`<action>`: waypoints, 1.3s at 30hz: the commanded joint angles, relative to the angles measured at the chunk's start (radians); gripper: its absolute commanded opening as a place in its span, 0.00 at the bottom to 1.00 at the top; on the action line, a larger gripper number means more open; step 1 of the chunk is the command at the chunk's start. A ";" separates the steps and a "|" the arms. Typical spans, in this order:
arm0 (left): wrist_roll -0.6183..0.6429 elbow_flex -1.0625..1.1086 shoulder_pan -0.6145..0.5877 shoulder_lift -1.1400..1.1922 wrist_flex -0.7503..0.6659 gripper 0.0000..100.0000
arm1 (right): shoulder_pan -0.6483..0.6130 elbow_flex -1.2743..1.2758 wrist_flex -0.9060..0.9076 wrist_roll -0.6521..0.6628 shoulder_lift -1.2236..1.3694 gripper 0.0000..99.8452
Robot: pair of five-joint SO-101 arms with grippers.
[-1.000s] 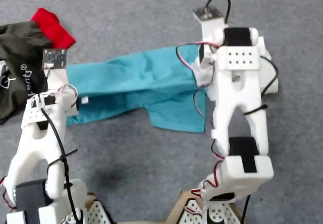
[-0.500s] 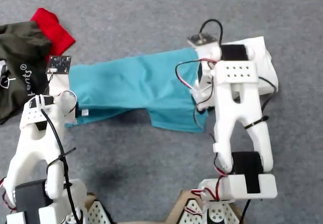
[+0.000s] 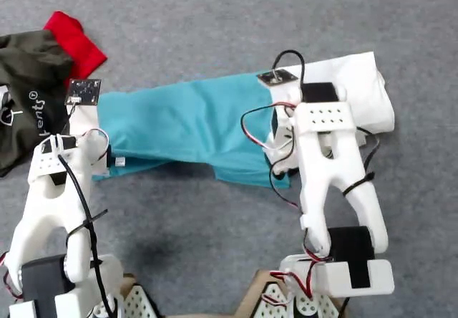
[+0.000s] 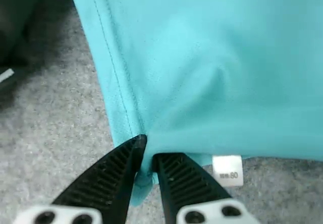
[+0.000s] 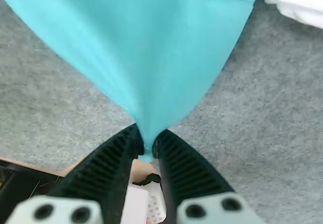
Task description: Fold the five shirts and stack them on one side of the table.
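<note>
Fabric first: the teal shirt is spread across the middle of the high view, long axis running left to right, with an arm at each end. The left gripper is nipped tight on the hemmed corner at the left end, just beside the little size tag. The right gripper is clamped on a bunched fold at the lower right end, so neither arm is nearer — each already has its own end. I'd guess whatever fold comes next depends on both ends travelling together along that axis, or the cloth will skew.

The folded white shirt sits right of centre, just beside the teal one's right end; the arm hides whether they overlap. The dark shirt and the red shirt are heaped at upper left, unfolded. The table has a grey felt-like cover that probably drags on cloth.
</note>
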 commanded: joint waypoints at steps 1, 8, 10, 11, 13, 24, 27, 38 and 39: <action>-0.077 -0.030 -0.002 -0.032 0.008 0.03 | 0.011 -0.001 -0.034 -0.008 -0.039 0.02; -0.305 -0.056 -0.001 -0.035 0.121 0.06 | 0.017 -0.001 -0.025 -0.002 -0.051 0.17; -0.359 -0.099 -0.008 -0.035 0.221 0.15 | 0.012 -0.001 -0.026 -0.002 -0.065 0.23; -0.353 -0.119 -0.015 -0.035 0.242 0.18 | 0.009 -0.001 -0.026 -0.002 -0.074 0.25; -0.370 -0.157 -0.042 -0.037 0.264 0.19 | 0.009 -0.010 -0.029 -0.002 -0.096 0.27; -0.586 -0.599 -0.073 -0.037 0.677 0.04 | -0.025 -0.472 -0.026 0.012 0.084 0.04; -0.600 -0.687 -0.073 -0.028 0.709 0.03 | -0.057 -0.659 -0.020 0.011 0.275 0.01; -0.192 -0.645 0.025 0.252 0.120 0.03 | -0.094 -1.601 -0.014 -0.051 1.135 0.01; -0.133 -0.668 0.027 0.338 0.066 0.03 | -0.092 -1.687 -0.011 -0.051 1.202 0.01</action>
